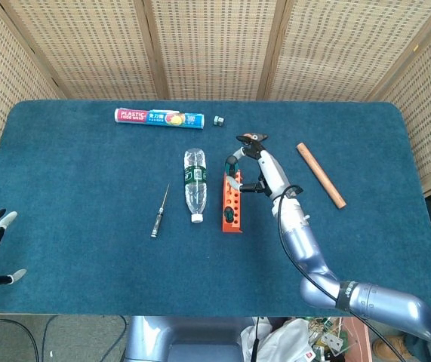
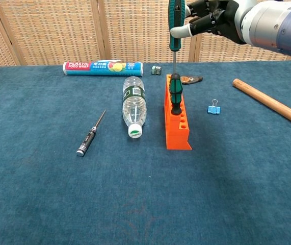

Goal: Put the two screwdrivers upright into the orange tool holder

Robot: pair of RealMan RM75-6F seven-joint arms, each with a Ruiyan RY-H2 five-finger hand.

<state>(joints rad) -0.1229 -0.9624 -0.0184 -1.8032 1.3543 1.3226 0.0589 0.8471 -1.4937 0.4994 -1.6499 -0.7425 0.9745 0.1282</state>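
Looks to me like a staged test setup in a lab or workroom, not a home. My counter is covered w/ blue carpet-type cloth, boxed in by woven wicker screens at back & sides. Random mixed props: water bottle, plastic wrap box, binder clip, wooden stick.

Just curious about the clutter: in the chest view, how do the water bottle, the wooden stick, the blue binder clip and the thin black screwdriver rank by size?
1. Wooden stick and water bottle: similar, unsure.
2. Thin black screwdriver.
3. Blue binder clip.
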